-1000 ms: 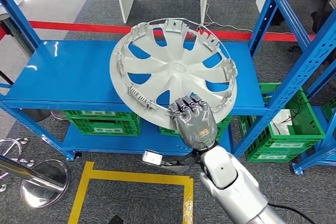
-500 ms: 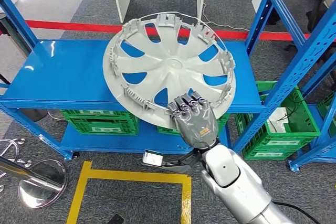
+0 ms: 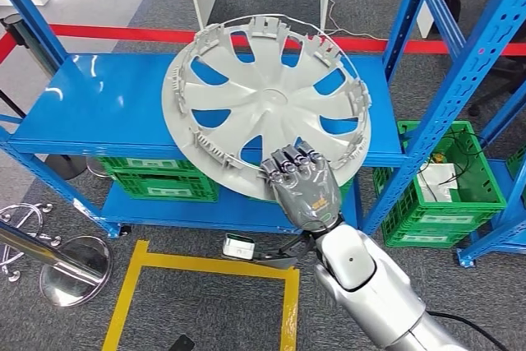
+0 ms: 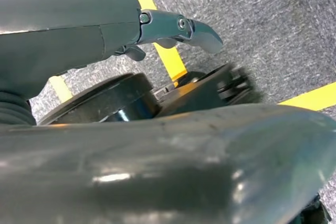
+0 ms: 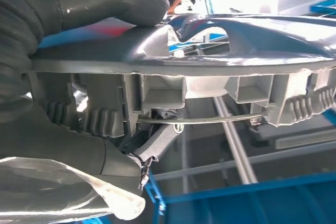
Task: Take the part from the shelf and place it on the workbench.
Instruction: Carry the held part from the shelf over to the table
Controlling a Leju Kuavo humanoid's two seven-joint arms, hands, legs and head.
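Observation:
The part is a large grey hubcap, inner side up, tilted above the blue shelf with its near rim past the shelf's front edge. My right hand grips that near rim from the front, fingers curled over the edge. In the right wrist view the clipped rim and wire ring of the hubcap cross just beyond my right hand, with the thumb above the rim. My left hand hangs over the grey floor with a finger stretched out, holding nothing.
Blue rack uprights rise on the right of the shelf. Green crates sit under the shelf, and another green crate stands at the right. Yellow floor tape marks a square in front; a chrome stool base lies at the lower left.
The hubcap has stayed in nearly the same place over the shelf in my right hand's grip. The camera has moved slightly.

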